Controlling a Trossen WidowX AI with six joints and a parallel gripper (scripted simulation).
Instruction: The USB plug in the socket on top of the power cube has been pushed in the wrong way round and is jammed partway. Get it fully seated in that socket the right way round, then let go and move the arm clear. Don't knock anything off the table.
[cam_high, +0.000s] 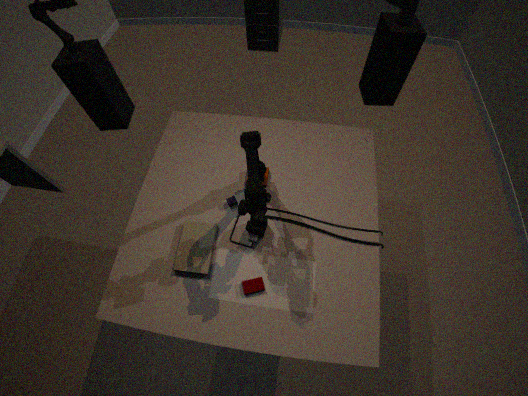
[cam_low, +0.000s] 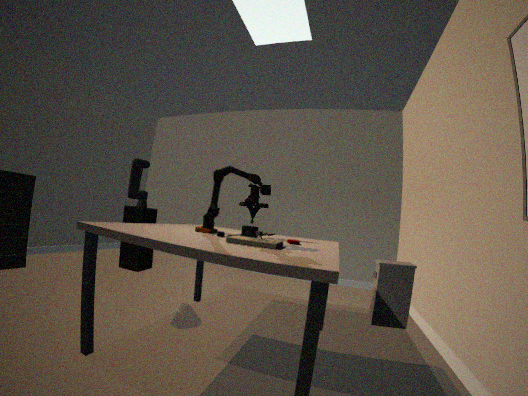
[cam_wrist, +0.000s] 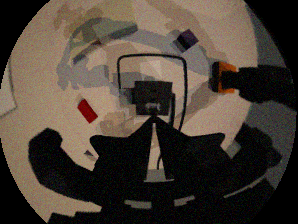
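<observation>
The dark power cube (cam_low: 249, 231) (cam_wrist: 145, 90) stands on the table, seen from above in the wrist view. My gripper (cam_low: 252, 217) (cam_wrist: 154, 119) points down over the cube and is shut on the small dark USB plug (cam_low: 252, 221). The plug's end shows just under the fingertips, with a narrow gap between it and the cube top in the exterior view. A small pale shape shows at the fingertips in the wrist view. Which way round the plug is turned is too small and dark to tell. The socket itself cannot be made out.
A black cable (cam_high: 233, 229) (cam_wrist: 119, 72) loops around the cube; two dark cables (cam_high: 325, 224) run right. A flat book-like block (cam_high: 196, 250) (cam_low: 255, 241), a red block (cam_high: 253, 286) (cam_low: 293, 242) (cam_wrist: 87, 111) and a small purple-dark cube (cam_high: 231, 201) (cam_wrist: 187, 40) lie nearby.
</observation>
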